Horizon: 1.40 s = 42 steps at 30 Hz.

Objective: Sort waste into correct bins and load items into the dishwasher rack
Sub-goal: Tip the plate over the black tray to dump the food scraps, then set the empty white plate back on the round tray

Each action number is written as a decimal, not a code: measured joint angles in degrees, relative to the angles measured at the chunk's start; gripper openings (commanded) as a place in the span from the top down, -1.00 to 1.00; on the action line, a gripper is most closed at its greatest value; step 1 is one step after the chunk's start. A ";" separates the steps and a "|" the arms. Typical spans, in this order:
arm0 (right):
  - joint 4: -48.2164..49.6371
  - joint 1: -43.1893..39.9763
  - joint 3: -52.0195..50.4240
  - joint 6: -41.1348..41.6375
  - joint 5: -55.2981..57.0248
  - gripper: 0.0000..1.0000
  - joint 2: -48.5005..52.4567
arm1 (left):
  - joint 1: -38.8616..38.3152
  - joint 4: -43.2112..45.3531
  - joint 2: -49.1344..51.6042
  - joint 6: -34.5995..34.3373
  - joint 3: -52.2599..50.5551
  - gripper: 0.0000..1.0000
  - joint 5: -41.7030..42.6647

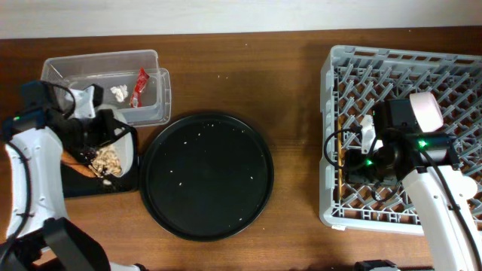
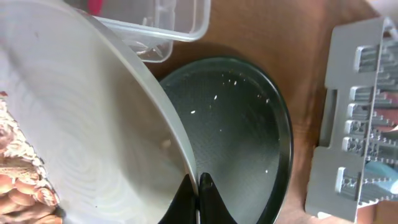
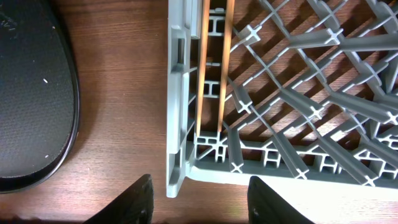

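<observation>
We clamp the plate (image 2: 93, 124) by its rim in our left hand (image 2: 196, 190), food scraps (image 2: 18, 180) beyond it. Our right hand (image 3: 200, 186) hangs open, chopsticks (image 3: 214, 62) just ahead in the rack (image 3: 298, 93).

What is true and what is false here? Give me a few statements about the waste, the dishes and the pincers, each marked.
The red wrapper lies in the clear tub: true.
The chopsticks lie in the clear tub: false; they lie in the rack.
The left pincer grips the plate at its rim: true.
The right pincer is shut on a chopstick: false; it is open and empty.
</observation>
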 measured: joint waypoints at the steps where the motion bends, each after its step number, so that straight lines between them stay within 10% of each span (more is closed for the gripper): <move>1: -0.09 0.00 0.00 0.00 0.00 0.04 0.00 | 0.85 -0.39 0.00 0.15 0.00 1.00 0.55; 34: -1.36 0.00 0.00 0.00 0.00 0.04 0.00 | 12.85 -9.53 2.40 11.61 0.13 1.00 23.28; 42: -1.36 0.00 0.00 0.04 0.00 0.04 0.04 | -13.07 -13.07 -3.63 11.39 0.17 1.00 15.04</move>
